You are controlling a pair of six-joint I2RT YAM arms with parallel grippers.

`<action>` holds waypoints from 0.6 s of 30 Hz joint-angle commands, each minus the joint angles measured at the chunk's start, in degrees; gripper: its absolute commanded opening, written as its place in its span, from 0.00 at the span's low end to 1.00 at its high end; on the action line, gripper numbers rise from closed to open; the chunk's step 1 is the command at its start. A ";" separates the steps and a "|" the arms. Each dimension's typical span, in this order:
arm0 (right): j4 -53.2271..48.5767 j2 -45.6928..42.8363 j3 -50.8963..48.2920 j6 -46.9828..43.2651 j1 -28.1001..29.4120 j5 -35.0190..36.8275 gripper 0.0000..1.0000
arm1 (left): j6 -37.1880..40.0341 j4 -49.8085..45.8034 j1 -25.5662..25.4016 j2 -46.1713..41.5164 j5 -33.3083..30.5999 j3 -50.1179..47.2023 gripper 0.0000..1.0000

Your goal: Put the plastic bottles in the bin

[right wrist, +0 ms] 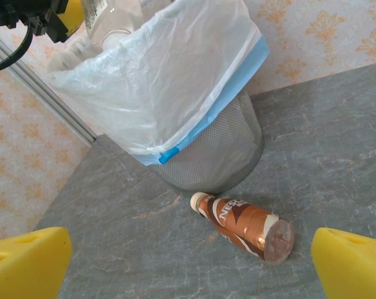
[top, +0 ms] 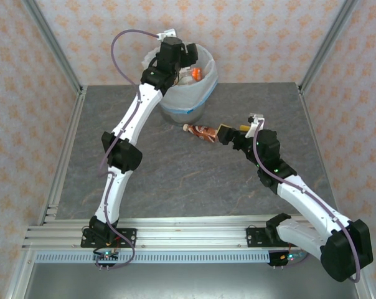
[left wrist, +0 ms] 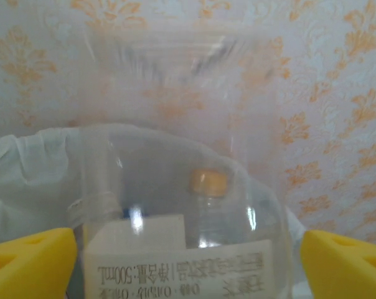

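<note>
1. Left gripper point(left wrist: 188, 265): yellow fingers spread wide. A glossy clear bottle point(left wrist: 175, 205) sits between them, seemingly loose, over the bin point(top: 203, 93) and its thin white bag point(right wrist: 169, 81).
2. Brown bottle point(right wrist: 244, 225): smooth cylinder lying on the grey stone-look table point(right wrist: 337, 156) at the bin's 5 o'clock, long axis 10-to-4.
3. Right gripper point(right wrist: 188, 265): the nearer arm, fingers parted and empty, with the brown bottle at its 9 o'clock.

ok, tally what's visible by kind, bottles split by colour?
Bin: 1
Brown bottle, on table: 1
Clear bottle, white label, at bin mouth: 1
Orange-capped bottle, in bin: 1
Total: 4
</note>
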 commanded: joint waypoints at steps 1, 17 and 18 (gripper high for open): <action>-1.22 -0.20 0.65 -0.92 -0.06 0.83 0.99 | 0.40 -3.26 0.23 -2.19 1.42 3.84 1.00; -1.20 4.33 2.05 1.24 -0.13 0.90 0.99 | -1.91 -7.83 0.35 -6.74 9.29 -1.41 1.00; -1.30 4.33 2.05 1.23 -0.16 0.97 0.99 | -2.46 -8.36 0.38 -6.31 7.62 -1.36 1.00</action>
